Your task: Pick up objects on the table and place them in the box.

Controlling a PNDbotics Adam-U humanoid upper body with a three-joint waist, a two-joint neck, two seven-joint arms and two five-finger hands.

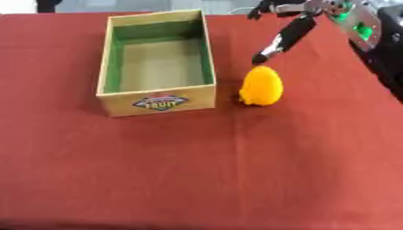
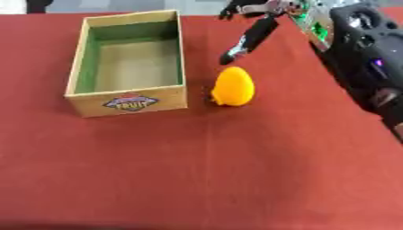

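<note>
An orange-yellow, egg-shaped fruit [image 1: 262,86] stands on the red tablecloth just right of the cardboard box [image 1: 160,100]. The box is open at the top, green inside, with a "FRUIT" label on its near wall, and nothing shows in it. My right hand [image 1: 285,37] reaches in from the upper right, fingers straight and pointing down-left. One fingertip [image 1: 259,58] hovers just above the fruit's far top; whether it touches is unclear. My left hand appears in neither view.
The red tablecloth [image 1: 197,170] covers the whole table. My black right arm [image 2: 364,58] runs along the right edge. The table's far edge lies just behind the box.
</note>
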